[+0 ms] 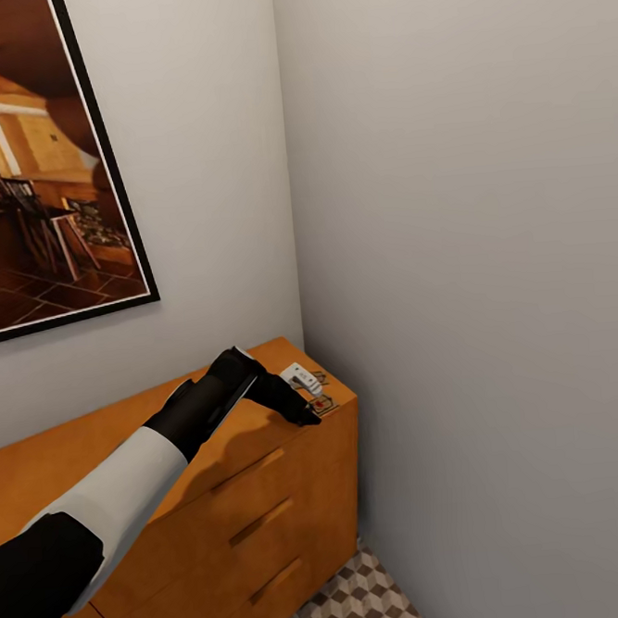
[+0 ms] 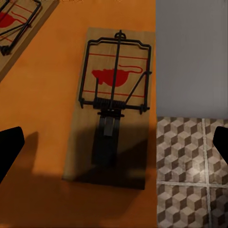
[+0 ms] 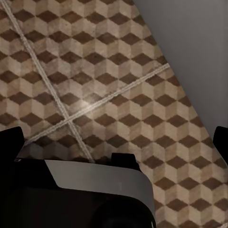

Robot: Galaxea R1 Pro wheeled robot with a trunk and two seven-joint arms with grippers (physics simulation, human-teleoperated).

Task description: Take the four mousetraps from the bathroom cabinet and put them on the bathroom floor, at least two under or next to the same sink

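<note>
Where the cabinet (image 1: pixel 220 483) top meets the corner wall (image 1: pixel 471 240), a mousetrap (image 2: pixel 115 102) lies flat at the right edge, red mouse print up. A second mousetrap (image 2: pixel 14 28), cut off by the frame, lies beside it. Left gripper (image 1: pixel 310 411) hovers over them, its fingers (image 2: pixel 9 147) spread apart, touching nothing. Bathroom floor (image 3: pixel 95 71) shows below the cabinet end. Right gripper (image 3: pixel 118 137) fingertips also stand apart. A framed picture (image 1: pixel 37 163) hangs at far left.

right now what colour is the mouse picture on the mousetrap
Red, printed on the pale wooden board of the mousetrap; clearest in the left wrist view.
</note>
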